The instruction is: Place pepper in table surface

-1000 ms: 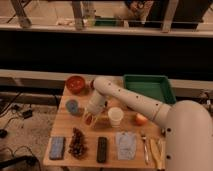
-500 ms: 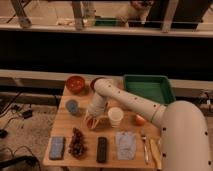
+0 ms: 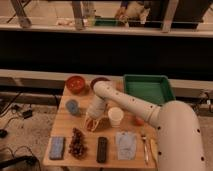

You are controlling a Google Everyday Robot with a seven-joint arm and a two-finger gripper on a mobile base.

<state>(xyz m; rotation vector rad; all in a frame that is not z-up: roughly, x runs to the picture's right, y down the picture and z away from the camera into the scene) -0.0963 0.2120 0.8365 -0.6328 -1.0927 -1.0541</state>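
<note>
Camera view: on the table surface, right of a blue cup, the gripper points down, its 2 fingers clasped round the pepper low over the wood. Just right stands a white cup, then an orange fruit and the green tray.

The pepper shows only as a small red-orange patch right at the gripper, which hangs low over the wood. Whether the pepper rests on the boards or sits just above them cannot be told. The table surface is light tan planked wood, roughly square, lying directly beneath the gripper and spreading out on every side of it.
</note>
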